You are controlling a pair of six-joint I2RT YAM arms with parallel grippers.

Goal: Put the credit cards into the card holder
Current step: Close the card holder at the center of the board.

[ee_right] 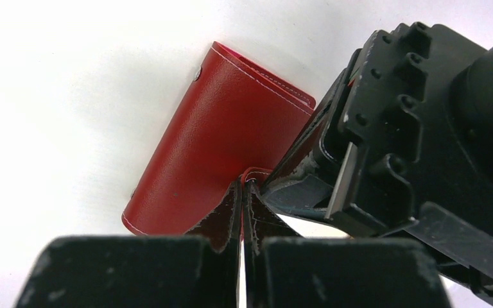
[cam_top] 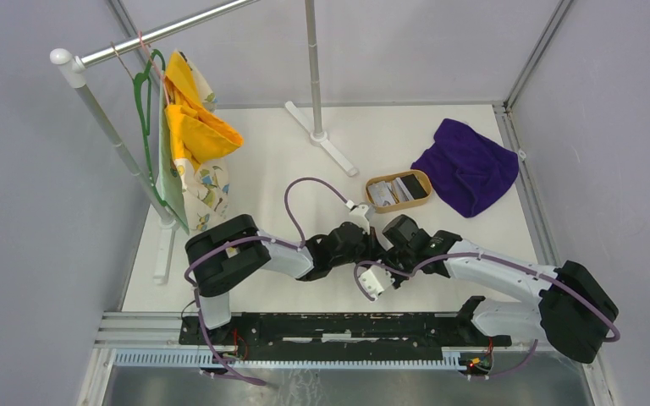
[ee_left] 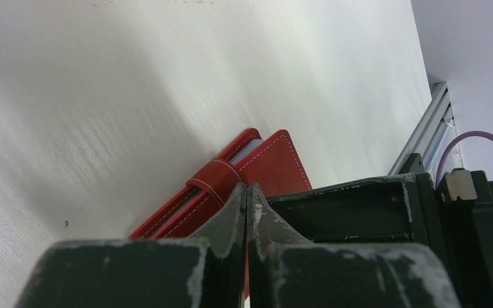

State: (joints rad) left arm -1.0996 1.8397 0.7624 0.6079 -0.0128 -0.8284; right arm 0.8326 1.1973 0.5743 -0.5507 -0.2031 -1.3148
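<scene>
The red card holder (ee_left: 276, 163) lies folded on the white table, its snap tab (ee_left: 215, 179) wrapped over the edge. A pale edge shows between its covers. My left gripper (ee_left: 247, 188) is shut, with a red sliver of the card holder between its fingers. In the right wrist view the card holder (ee_right: 218, 135) shows its smooth back, and my right gripper (ee_right: 242, 183) is shut on the red snap tab (ee_right: 255, 173) at its tips. The two wrists meet and hide the holder in the top view. Credit cards (cam_top: 387, 193), silvery and black, lie in the tan oval tray (cam_top: 369, 190).
A purple cloth (cam_top: 467, 165) lies right of the tray. A clothes rack (cam_top: 118, 139) with yellow and patterned garments (cam_top: 190, 135) stands at the left, and a white pole foot (cam_top: 322, 139) sits at the back. A metal rail (ee_left: 433, 125) borders the table.
</scene>
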